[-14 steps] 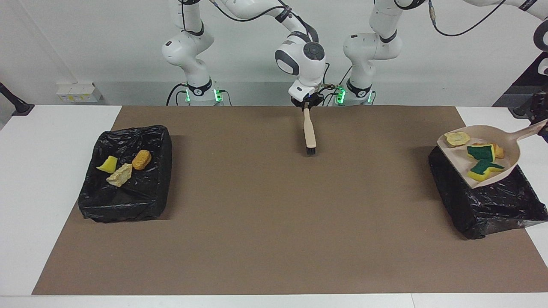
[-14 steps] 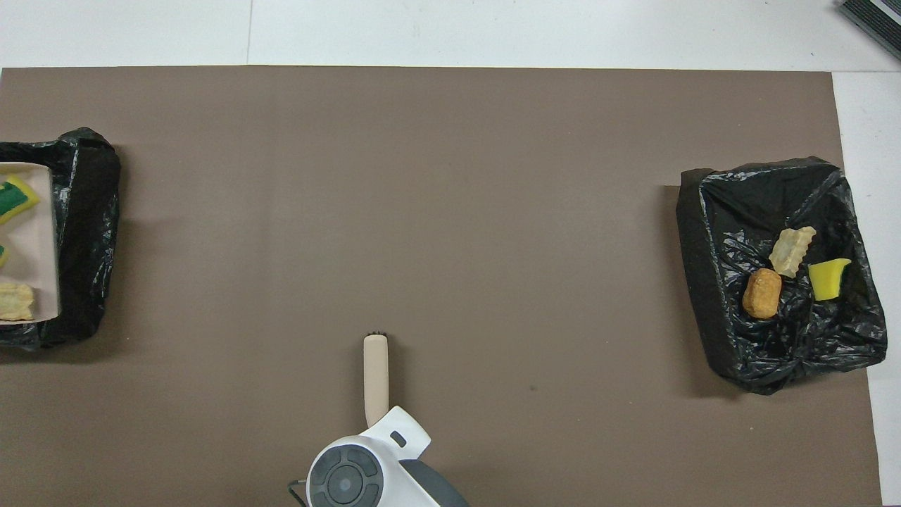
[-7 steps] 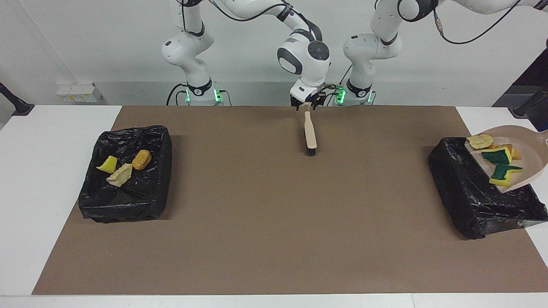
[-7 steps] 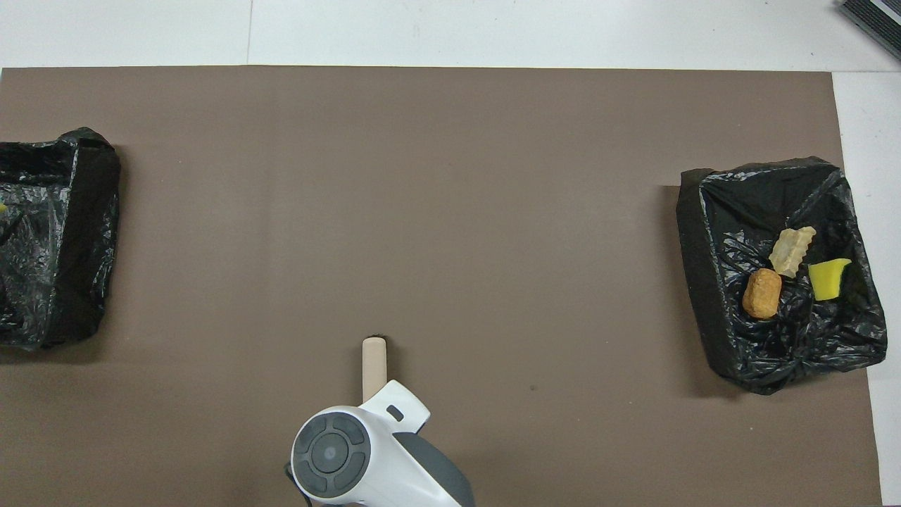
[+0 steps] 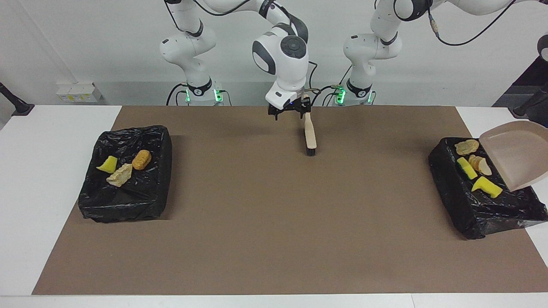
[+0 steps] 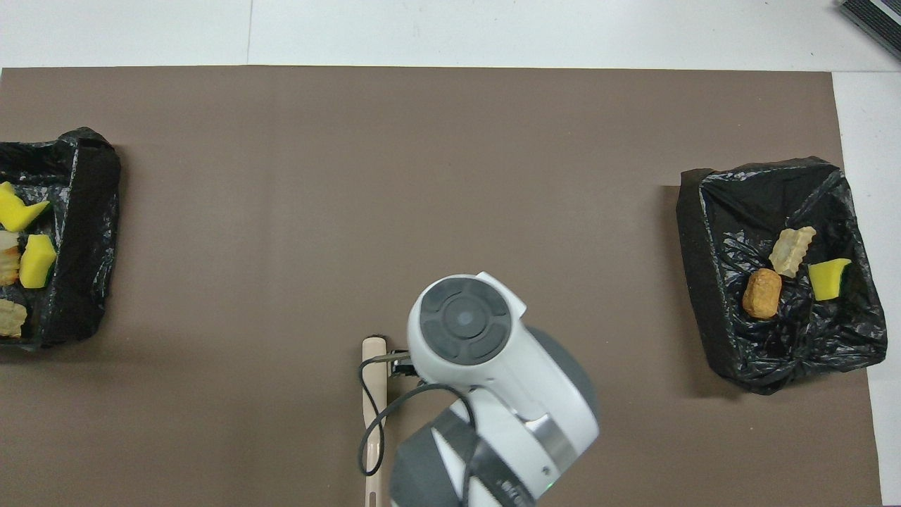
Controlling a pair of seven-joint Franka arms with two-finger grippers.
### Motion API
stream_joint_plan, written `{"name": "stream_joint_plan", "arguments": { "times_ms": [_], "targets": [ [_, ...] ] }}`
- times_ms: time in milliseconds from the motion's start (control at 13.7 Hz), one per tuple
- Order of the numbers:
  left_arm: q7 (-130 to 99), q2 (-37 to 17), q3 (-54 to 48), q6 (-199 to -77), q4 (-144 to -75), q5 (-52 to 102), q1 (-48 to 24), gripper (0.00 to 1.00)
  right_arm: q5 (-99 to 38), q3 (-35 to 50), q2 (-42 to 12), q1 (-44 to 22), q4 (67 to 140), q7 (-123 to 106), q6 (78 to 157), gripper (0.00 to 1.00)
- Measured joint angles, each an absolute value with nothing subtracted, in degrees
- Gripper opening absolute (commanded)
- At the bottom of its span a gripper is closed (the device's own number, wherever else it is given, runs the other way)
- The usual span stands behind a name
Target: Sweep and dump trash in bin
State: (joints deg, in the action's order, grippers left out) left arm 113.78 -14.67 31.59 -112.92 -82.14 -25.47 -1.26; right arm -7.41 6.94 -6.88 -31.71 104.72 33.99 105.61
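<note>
The beige dustpan is tipped up over the black-lined bin at the left arm's end of the table. Yellow sponge pieces and beige chunks lie in that bin; they also show in the overhead view. The left gripper holding the pan is out of view. The beige brush lies flat on the brown mat. My right gripper is open and empty, well above the mat just beside the brush's bristle end, toward the right arm's end.
A second black-lined bin at the right arm's end holds a yellow sponge piece, a beige chunk and an orange-brown lump. The brown mat covers most of the white table.
The dustpan tipped up and its scraps slid into the bin under it. My right gripper let go of the brush handle and moved up and outward, away from its base.
</note>
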Motion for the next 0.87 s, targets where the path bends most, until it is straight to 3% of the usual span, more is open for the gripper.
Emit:
{"name": "stream_joint_plan", "arguments": {
  "times_ms": [582, 873],
  "targets": [
    [104.94, -5.84, 15.65, -103.57, -81.52, -30.37, -1.01, 0.00, -1.58, 6.39, -4.26, -9.80, 98.66, 8.64, 100.64, 1.00],
    [83.00, -5.92, 3.12, -95.91, -82.10, -22.53, -1.03, 0.00, -0.38, 5.86, -2.78, 0.74, 97.51, 2.59, 100.50, 1.00]
  ]
}}
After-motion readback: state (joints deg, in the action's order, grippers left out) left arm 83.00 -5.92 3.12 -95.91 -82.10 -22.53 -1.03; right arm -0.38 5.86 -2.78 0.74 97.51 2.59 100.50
